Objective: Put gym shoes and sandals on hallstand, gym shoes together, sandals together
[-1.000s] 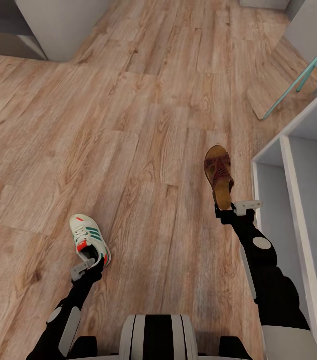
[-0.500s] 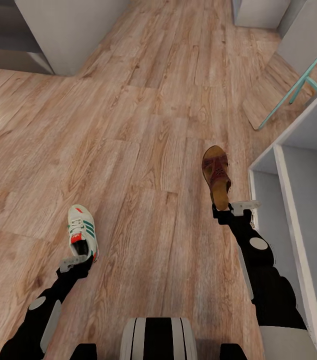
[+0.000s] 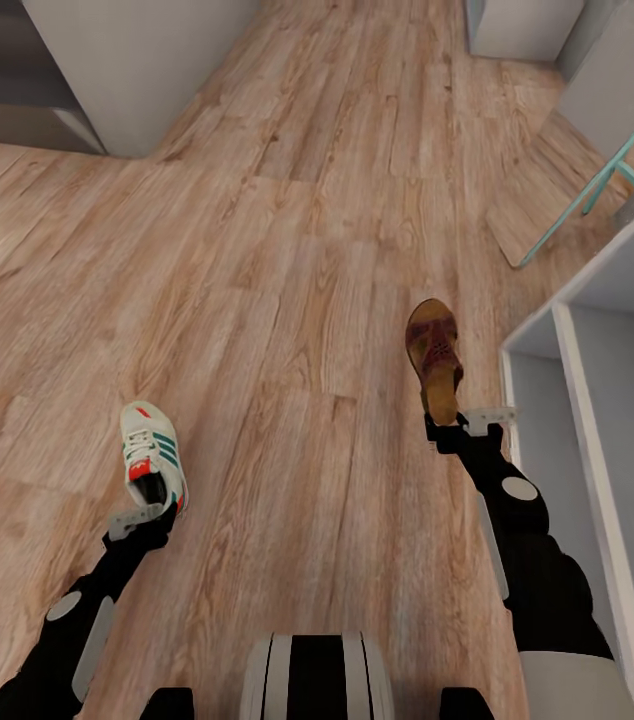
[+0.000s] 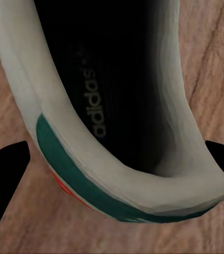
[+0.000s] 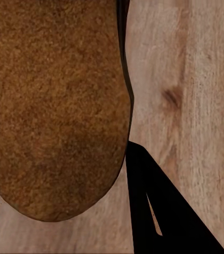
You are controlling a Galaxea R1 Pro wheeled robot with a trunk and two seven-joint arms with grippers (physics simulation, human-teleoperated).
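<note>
The wood floor (image 3: 287,250) spreads wide in the head view, with the pale shoe rack (image 3: 597,400) along its right edge. The right gripper (image 3: 447,425) clamps the heel of a brown sandal (image 3: 435,355); its wrist camera adds the grainy tan footbed (image 5: 53,106). The left gripper (image 3: 149,517) seems closed on the sneaker (image 3: 152,455) heel; the left wrist camera alone shows the dark insole's printed lettering (image 4: 93,100).

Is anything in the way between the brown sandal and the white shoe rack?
Nothing visible. The sandal sits at the right gripper, and just bare wood floor lies between it and the rack at the robot's right.
</note>
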